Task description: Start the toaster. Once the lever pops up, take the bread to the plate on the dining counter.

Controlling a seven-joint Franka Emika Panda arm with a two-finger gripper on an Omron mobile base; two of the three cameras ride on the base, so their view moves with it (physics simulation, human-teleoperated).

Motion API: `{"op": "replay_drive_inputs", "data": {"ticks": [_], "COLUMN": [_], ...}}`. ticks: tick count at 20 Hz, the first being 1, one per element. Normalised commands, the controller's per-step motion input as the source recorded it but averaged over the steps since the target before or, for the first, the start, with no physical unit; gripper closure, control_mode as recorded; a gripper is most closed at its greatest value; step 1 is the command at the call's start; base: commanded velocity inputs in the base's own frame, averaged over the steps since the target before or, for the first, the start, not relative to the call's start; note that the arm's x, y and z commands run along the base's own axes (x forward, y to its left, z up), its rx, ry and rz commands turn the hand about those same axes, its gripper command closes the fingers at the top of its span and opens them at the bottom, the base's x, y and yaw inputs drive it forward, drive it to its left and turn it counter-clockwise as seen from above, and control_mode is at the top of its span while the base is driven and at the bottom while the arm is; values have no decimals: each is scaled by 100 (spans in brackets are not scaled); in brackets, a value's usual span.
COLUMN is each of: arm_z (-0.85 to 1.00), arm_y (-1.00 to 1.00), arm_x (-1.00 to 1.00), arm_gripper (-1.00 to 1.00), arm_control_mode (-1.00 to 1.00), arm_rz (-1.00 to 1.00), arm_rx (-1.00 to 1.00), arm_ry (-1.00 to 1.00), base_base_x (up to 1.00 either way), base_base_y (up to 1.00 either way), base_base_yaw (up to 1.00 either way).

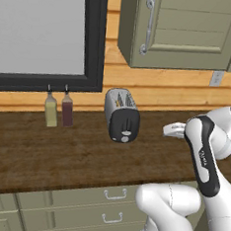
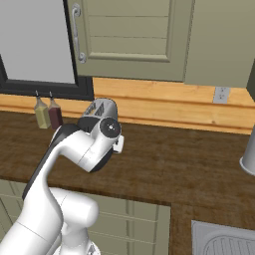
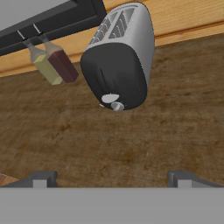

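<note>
Task judged barely begun. Gripper [image 3: 112, 178] released, jaws spread wide, nothing held. Toaster [image 3: 119, 59] seen ahead of the fingertips and well apart, black face turned toward them, on the dark wooden worktop [image 3: 175, 131]. Lever [image 1: 125, 123] not yet pressed, as far as can be told. Two slim bottles [image 3: 53, 64] noted beyond-left of the gripper. Left: start toaster, carry bread to plate.

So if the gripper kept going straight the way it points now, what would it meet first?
Probably the wooden worktop just short of the toaster, which sits above the middle of the hand view. The open gripper holds nothing. Depth is unclear, so it might reach the toaster's black face.
</note>
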Motion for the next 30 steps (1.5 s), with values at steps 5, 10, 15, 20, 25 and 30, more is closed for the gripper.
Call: {"op": "replay_drive_inputs", "data": {"ticks": [5, 10, 15, 20, 25, 30], "arm_z": [0, 0, 0, 0, 0, 0], "arm_y": [0, 0, 0, 0, 0, 0], "arm_x": [0, 0, 0, 0, 0, 0], "arm_gripper": [-100, -100, -100, -100, -100, -100], "arm_control_mode": [-100, -100, -100, -100, -100, -100], "arm_rz": [0, 0, 0, 0, 0, 0], "arm_rx": [0, 0, 0, 0, 0, 0], "arm_ry": [0, 0, 0, 0, 0, 0], "base_base_x": [0, 0, 0, 0, 0, 0], "base_base_y": [0, 0, 0, 0, 0, 0], "base_base_yaw": [0, 0, 0, 0, 0, 0]}}
